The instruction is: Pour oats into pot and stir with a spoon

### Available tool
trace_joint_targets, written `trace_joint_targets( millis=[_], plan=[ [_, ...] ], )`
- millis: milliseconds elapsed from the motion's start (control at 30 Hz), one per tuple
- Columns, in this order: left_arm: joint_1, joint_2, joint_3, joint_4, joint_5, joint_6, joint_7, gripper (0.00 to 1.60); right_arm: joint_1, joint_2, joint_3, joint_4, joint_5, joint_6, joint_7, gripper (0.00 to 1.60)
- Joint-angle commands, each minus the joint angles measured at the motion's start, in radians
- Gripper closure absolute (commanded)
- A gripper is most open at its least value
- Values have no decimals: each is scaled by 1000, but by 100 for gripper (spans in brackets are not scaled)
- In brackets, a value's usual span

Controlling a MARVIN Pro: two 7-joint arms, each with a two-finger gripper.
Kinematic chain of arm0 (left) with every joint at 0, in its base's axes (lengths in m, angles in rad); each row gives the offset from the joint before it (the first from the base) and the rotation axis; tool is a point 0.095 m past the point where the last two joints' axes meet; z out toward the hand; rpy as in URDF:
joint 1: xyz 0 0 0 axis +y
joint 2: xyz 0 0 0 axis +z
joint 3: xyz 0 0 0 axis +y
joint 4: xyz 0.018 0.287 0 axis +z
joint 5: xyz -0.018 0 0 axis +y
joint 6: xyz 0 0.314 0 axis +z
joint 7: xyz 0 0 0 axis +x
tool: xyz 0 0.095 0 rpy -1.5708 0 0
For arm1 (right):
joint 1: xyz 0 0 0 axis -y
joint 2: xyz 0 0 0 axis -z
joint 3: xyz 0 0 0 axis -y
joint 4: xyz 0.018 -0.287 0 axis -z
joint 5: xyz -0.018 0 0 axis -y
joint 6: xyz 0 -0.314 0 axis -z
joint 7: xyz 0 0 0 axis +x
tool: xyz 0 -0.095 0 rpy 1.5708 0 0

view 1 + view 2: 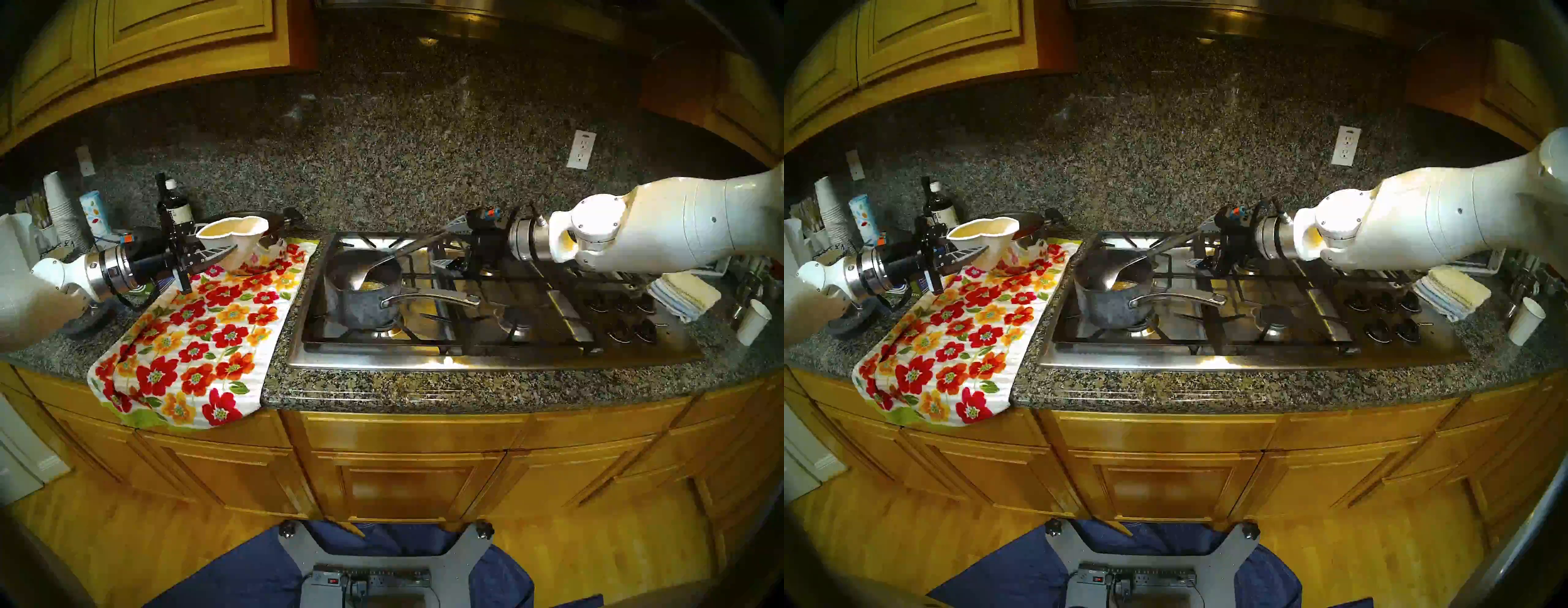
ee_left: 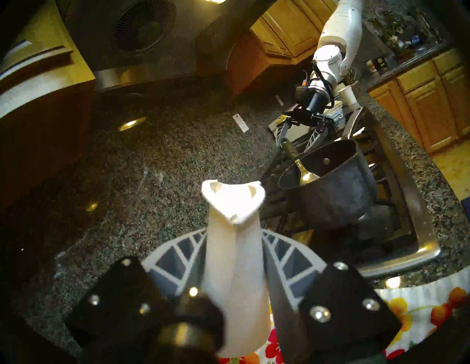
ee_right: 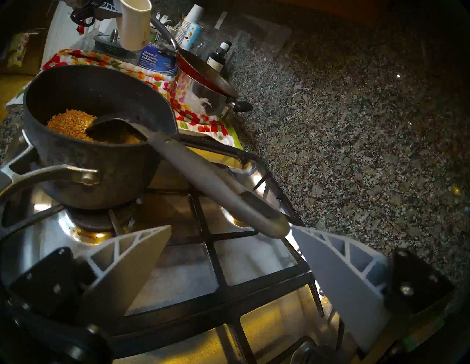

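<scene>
Sitting on the stove's [image 1: 488, 361] front-left burner, the pot [image 1: 365, 297] holds a small heap of oats [image 3: 68, 124], with the spoon's [image 3: 203, 175] bowl resting in them and its handle leaning over the rim. The right gripper [image 3: 229, 259] is spread wide, the handle's end between its fingers, ungripped. The left gripper [image 2: 235, 254] pinches a white cup [image 1: 233, 240] above the floral towel [image 1: 203, 335]; its visible inside looks bare.

We see glossy white arm shells, steel wrist collars, black screw-studded gripper mounts and pale ribbed fingers [image 3: 132, 256] flanking the stove [image 1: 500, 356].

Granite counter [image 1: 382, 390] carries floral towel [image 1: 203, 339] and stovetop [image 1: 488, 352].
</scene>
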Motion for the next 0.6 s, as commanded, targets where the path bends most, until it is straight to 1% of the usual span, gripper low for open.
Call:
trace_joint_targets(
  millis=[0,100,133,200,233,267,300,333,400,567],
  plan=[
    [24,2,-48,22,-37,0,-5,82,40,2,20,9,-1,-10,-5,0],
    [51,0,-55,37,-44,0,1,82,40,2,20,9,-1,-10,-5,0],
    [70,-2,-60,49,-48,0,5,80,40,2,20,9,-1,-10,-5,0],
    [82,-3,-64,53,-54,0,5,80,40,2,20,9,-1,-10,-5,0],
    [106,-5,-70,66,-65,0,10,80,40,2,20,9,-1,-10,-5,0],
    [106,-5,-70,66,-65,0,10,80,40,2,20,9,-1,-10,-5,0],
    [116,-6,-73,72,-70,0,10,78,40,2,20,9,-1,-10,-5,0],
    [127,-7,-73,75,-97,0,8,76,39,2,20,9,-1,-10,-5,0],
    [143,-7,-82,82,-110,0,7,68,39,2,20,9,0,-10,-5,0],
    [180,-8,-101,91,-179,0,-6,55,39,2,20,10,0,-10,-5,0]
  ],
)
